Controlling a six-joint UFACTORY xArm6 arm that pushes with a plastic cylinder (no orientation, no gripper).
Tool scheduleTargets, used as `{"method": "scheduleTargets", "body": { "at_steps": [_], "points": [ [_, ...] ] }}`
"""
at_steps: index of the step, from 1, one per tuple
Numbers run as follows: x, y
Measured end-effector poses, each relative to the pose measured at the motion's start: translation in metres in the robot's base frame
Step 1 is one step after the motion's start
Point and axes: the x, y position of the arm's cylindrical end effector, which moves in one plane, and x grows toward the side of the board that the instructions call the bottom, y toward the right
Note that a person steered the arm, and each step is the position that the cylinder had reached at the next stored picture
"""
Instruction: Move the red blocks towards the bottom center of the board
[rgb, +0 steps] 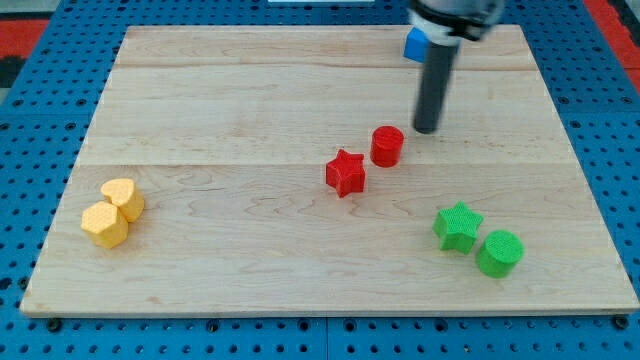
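Observation:
A red star block (345, 172) lies near the middle of the wooden board (250, 90). A red cylinder block (387, 146) stands just up and to the right of it, a small gap between them. My tip (426, 130) rests on the board just right of and slightly above the red cylinder, close to it but apart. The dark rod rises from there to the view's top edge.
A blue block (414, 43) sits at the view's top, partly hidden behind the rod. A green star (458, 226) and a green cylinder (499, 253) lie at the lower right. A yellow heart (123, 198) and a yellow hexagon (104, 225) touch at the lower left.

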Motion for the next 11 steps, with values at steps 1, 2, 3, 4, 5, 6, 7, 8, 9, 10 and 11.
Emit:
{"method": "scheduleTargets", "body": {
  "at_steps": [1, 2, 3, 4, 5, 6, 7, 8, 9, 10, 11],
  "points": [
    [0.020, -0.033],
    [0.003, -0.058],
    [-0.010, -0.032],
    [-0.001, -0.078],
    [0.010, -0.110],
    [0.066, -0.114],
    [0.073, -0.116],
    [0.095, -0.101],
    [0.129, -0.102],
    [0.127, -0.139],
    [0.117, -0.105]
  ]
}}
